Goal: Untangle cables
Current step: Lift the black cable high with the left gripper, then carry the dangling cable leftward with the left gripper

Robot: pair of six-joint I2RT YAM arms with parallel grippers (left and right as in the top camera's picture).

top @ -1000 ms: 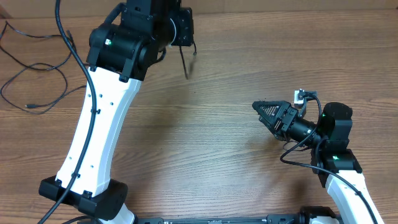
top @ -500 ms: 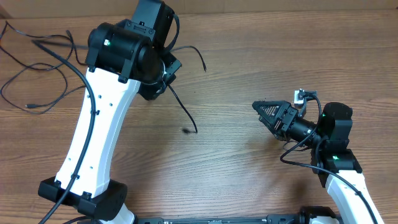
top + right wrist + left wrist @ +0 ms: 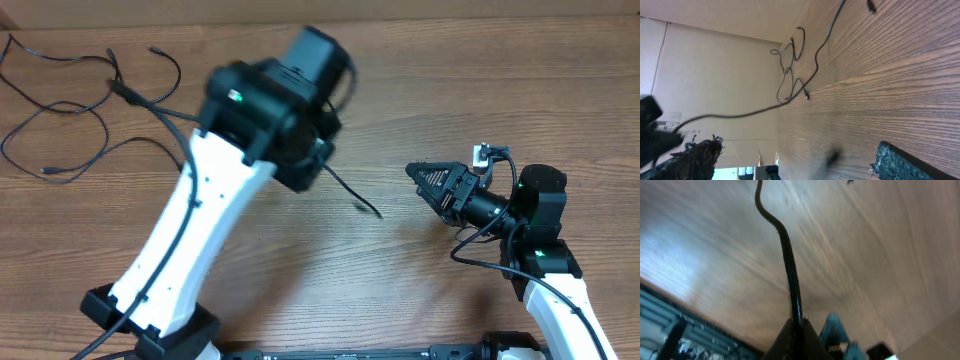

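Note:
My left gripper (image 3: 797,326) is shut on one thin black cable (image 3: 786,250), which runs straight out from the fingertips over the wood. From overhead the blurred left arm hides the jaws; the held cable (image 3: 352,194) trails from under it to a plug end near the table's middle. The other cables (image 3: 60,130) lie in loose loops at the far left. My right gripper (image 3: 413,171) is held well above the table on the right, pointing left, jaws wide open with nothing between them. In the right wrist view the cables (image 3: 790,75) lie far ahead, and one strand stretches across the picture.
The left arm's white link (image 3: 190,240) slants across the table's middle-left. The right arm's base (image 3: 540,250) sits at the right front with its own thick cable looped beside it. A cardboard wall (image 3: 715,70) backs the table.
The left arm has swung to the right and towards the centre, dragging the held cable with it; its plug end now lies nearer the right gripper. The right arm has not moved.

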